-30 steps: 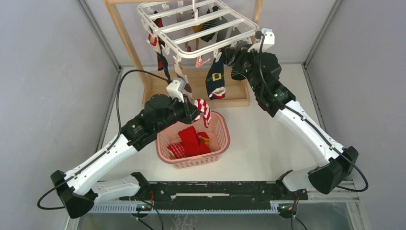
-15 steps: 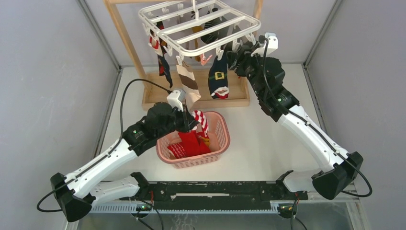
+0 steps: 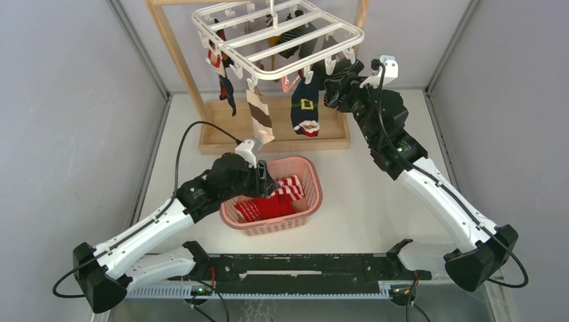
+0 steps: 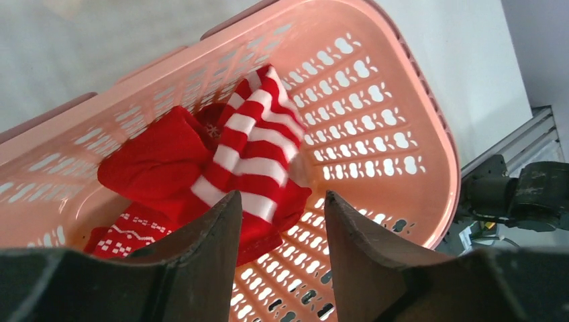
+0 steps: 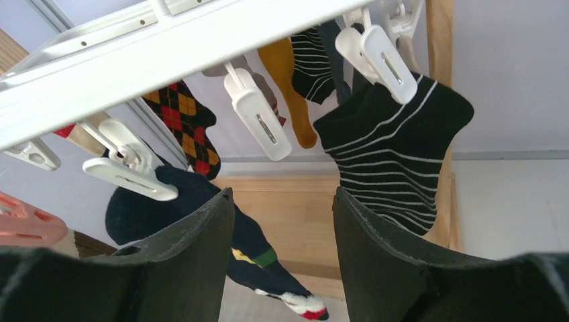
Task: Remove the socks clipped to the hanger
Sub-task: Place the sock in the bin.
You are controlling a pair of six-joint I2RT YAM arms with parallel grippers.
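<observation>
The white hanger (image 3: 305,59) hangs from the wooden stand with several socks clipped to it, among them a brown-banded sock (image 3: 260,119) and a navy sock (image 3: 305,107). My left gripper (image 3: 266,182) is open and empty over the pink basket (image 3: 312,194). In the left wrist view a red-and-white striped sock (image 4: 251,144) lies loose in the basket beyond the left gripper (image 4: 282,194). My right gripper (image 3: 335,80) is open just under the hanger's right front corner. In the right wrist view the right gripper (image 5: 282,191) holds nothing. A black striped sock (image 5: 396,147) hangs clipped just beyond its right finger.
The wooden stand (image 3: 174,47) has its base board (image 3: 282,134) right behind the basket. Red socks (image 3: 265,206) fill the basket. An argyle sock (image 5: 184,121), a mustard sock (image 5: 288,87) and white clips (image 5: 258,121) hang close above the right gripper. Grey walls close in both sides.
My left gripper came down to the basket and opened, and the red-and-white striped sock dropped in. My right gripper shifted back a little under the hanger and opened wider.
</observation>
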